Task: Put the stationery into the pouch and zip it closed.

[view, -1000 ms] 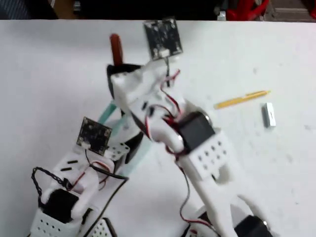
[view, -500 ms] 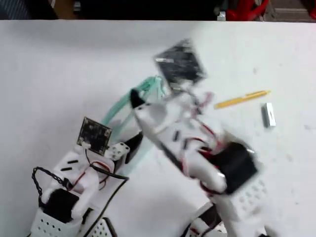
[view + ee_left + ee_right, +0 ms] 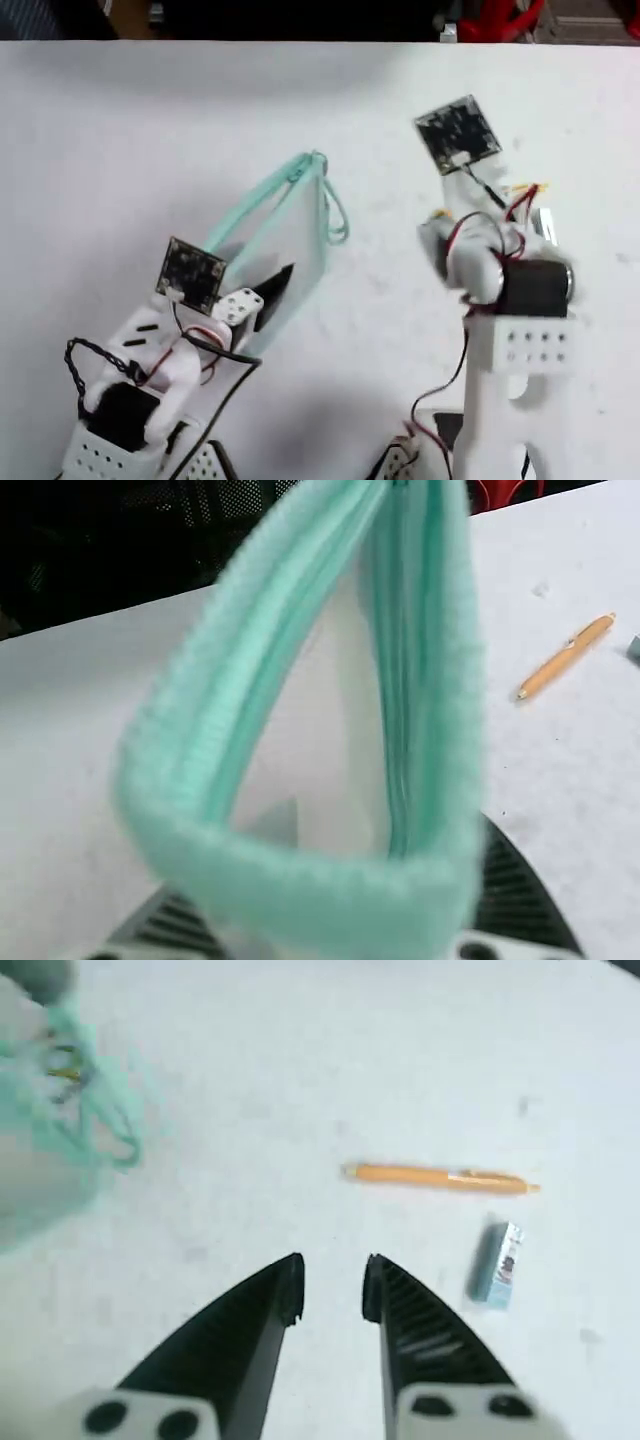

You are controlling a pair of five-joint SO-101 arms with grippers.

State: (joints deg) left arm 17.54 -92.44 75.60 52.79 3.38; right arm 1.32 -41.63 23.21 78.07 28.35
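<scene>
The mint green pouch (image 3: pixel 285 225) stands on its edge left of centre with its zip open, and its mouth (image 3: pixel 300 730) gapes in the left wrist view. My left gripper (image 3: pixel 262 292) is shut on the pouch's near end. My right gripper (image 3: pixel 330 1290) hangs open and empty above the table, a little short of the yellow pen (image 3: pixel 440 1177) and the small grey eraser (image 3: pixel 495 1265). In the high view the right arm (image 3: pixel 495 265) covers most of the pen (image 3: pixel 527 187) and the eraser (image 3: pixel 546 222). The pouch's inside shows in the left wrist view.
A thin mint cord loop (image 3: pixel 337 215) hangs from the pouch's far end. The white table (image 3: pixel 120 130) runs wide around both arms, with its dark far edge at the back.
The right arm has swung from above the pouch over to the right, above the pen and eraser. The red-brown stick at its tip a second ago is out of sight. The left arm stayed still.
</scene>
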